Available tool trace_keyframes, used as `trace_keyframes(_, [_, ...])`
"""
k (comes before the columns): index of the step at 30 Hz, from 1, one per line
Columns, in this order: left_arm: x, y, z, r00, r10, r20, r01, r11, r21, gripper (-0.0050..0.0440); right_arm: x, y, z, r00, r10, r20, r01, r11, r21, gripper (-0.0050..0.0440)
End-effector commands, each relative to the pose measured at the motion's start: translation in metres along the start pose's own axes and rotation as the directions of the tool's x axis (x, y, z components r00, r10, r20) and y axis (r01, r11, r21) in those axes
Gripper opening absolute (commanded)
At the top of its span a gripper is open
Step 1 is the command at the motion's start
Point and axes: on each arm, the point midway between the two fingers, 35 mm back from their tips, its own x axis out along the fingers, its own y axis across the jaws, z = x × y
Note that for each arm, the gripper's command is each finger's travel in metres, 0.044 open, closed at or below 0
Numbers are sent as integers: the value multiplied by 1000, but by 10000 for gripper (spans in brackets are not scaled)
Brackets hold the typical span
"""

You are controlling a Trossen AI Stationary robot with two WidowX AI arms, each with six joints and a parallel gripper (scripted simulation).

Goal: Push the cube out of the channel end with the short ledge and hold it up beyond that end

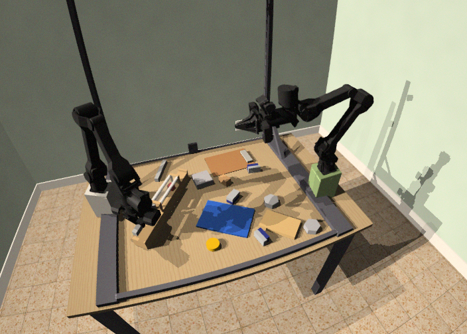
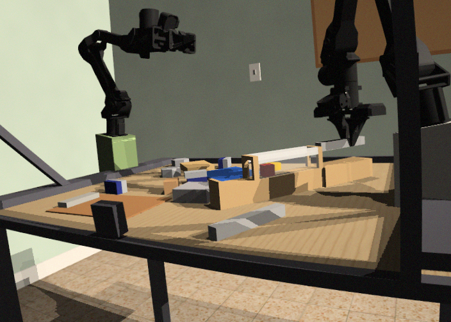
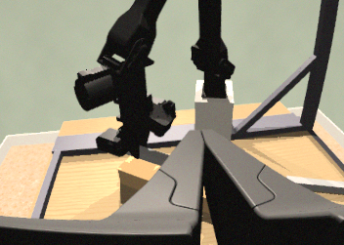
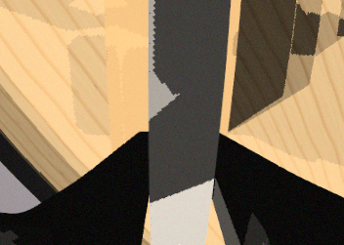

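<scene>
The tan channel (image 1: pixel 163 203) lies at the table's left in the top view, with a clear roof (image 2: pixel 286 153) on white rails. The red cube (image 2: pixel 267 169) sits inside under the roof and also shows in the top view (image 1: pixel 170 185). My right gripper (image 2: pixel 352 136) is shut on a long grey bar (image 2: pixel 338 144). It holds the bar about level at roof height, just past the roof's end. The bar runs down the middle of the right wrist view (image 4: pixel 183 106). My left gripper (image 1: pixel 238 125) is shut and empty, high above the table's far side, and shows in its own wrist view (image 3: pixel 201 180).
A blue mat (image 1: pixel 225 218), a yellow disc (image 1: pixel 213 244), an orange mat (image 1: pixel 225 161), a tan plate (image 1: pixel 280 224), grey hexagons (image 1: pixel 271 201) and small blocks lie mid-table. Another grey bar (image 2: pixel 246 220) lies beside the channel. A raised grey rim (image 1: pixel 107 255) borders the table.
</scene>
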Motion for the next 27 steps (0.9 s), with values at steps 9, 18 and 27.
trace_keyframes(9, [-1,0,8,1000,-2,21,2,1000,3,0,7,-2,-1,1000,-10,-5,10,1000,2,0])
trace_keyframes(18, [-1,0,8,1000,-2,21,2,1000,3,0,14,-2,-1,1000,-7,-3,7,1000,3,0])
trace_keyframes(27, [-1,0,8,1000,-2,21,2,1000,3,0,23,-1,-1,1000,-4,-2,4,1000,4,0])
